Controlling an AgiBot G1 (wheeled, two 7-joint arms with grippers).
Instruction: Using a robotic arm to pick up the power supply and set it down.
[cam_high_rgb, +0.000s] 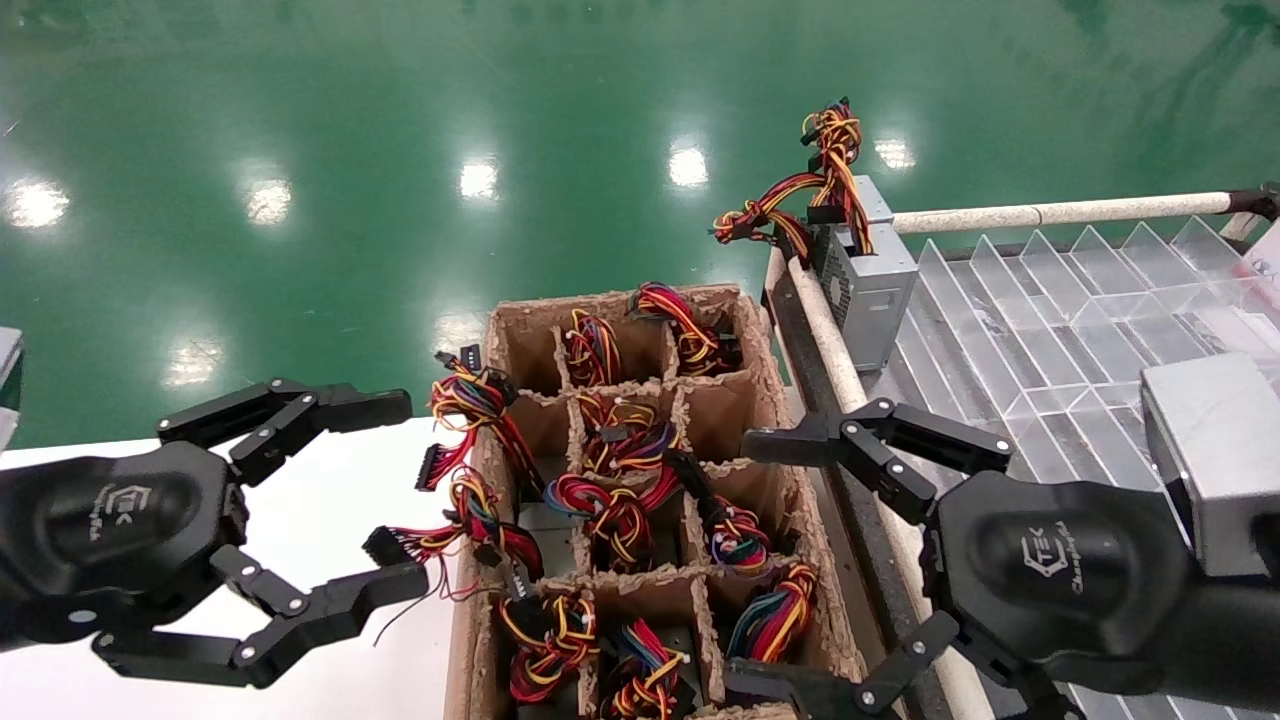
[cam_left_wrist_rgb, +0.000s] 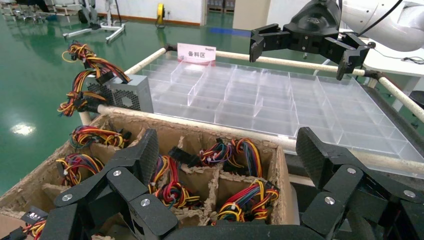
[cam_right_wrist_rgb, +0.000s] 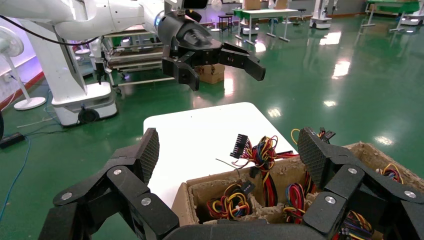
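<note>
1. Right gripper (cam_high_rgb: 765, 565): black two-jaw linkage type, white logo on the housing of which "TEK" could be read, a plain silver block (cam_high_rgb: 1215, 455) behind it. It hovered over the right edge of the cardboard crate, jaws spread wide, holding nothing.
2. Left gripper (cam_high_rgb: 405, 495): all black, same logo. It hung above the white table (cam_high_rgb: 330, 500) just left of the crate, jaws also wide apart and empty.
3. Power supply (cam_high_rgb: 868, 285): grey sheet-metal box, perforated vent face, standing upright at the far-left corner of the clear tray, beside the padded rail. Its bundle of red, yellow, orange and black wires (cam_high_rgb: 805, 190) rose from the top and hung over the rail.
4. Cardboard crate (cam_high_rgb: 770, 400): brown, with dividers; its cells held further units with coloured wire bundles.
5. Clear tray (cam_left_wrist_rgb: 280, 100): transparent plastic, partitioned into cells.
6. Sign (cam_left_wrist_rgb: 196, 53): white card with a pink band at the far edge of the tray, printed "备料区".
</note>
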